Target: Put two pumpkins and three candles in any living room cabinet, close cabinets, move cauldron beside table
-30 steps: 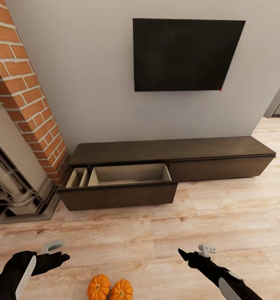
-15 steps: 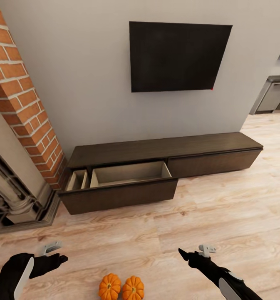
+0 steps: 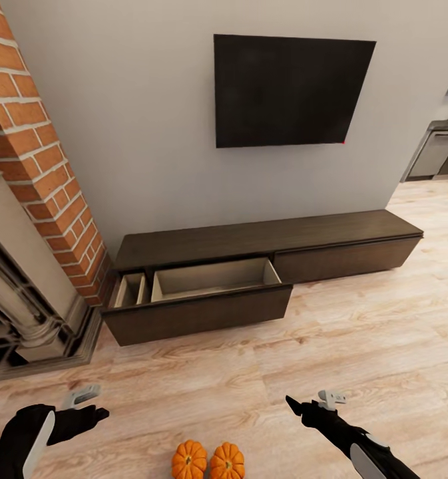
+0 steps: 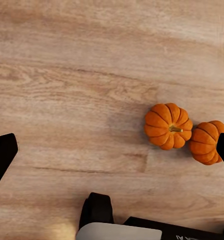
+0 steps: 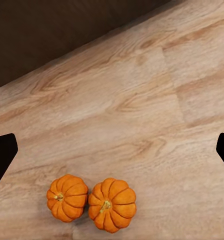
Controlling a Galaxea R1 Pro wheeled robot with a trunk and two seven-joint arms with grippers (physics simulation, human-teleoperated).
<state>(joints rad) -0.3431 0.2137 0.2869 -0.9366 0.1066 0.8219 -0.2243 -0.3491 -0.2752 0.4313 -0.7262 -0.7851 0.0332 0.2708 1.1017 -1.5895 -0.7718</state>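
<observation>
Both pumpkins (image 3: 208, 460) touch at six o'clock; left gripper (image 3: 90, 406) and right gripper (image 3: 310, 401) gape wide, empty. Grabbing one could nudge its neighbour rolling.

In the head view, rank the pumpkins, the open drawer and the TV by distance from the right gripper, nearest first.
From the right gripper:
1. Pumpkins, on the floor between the arms, toward its left.
2. Open drawer, ahead at the cabinet's left end.
3. TV, high on the wall behind.
</observation>
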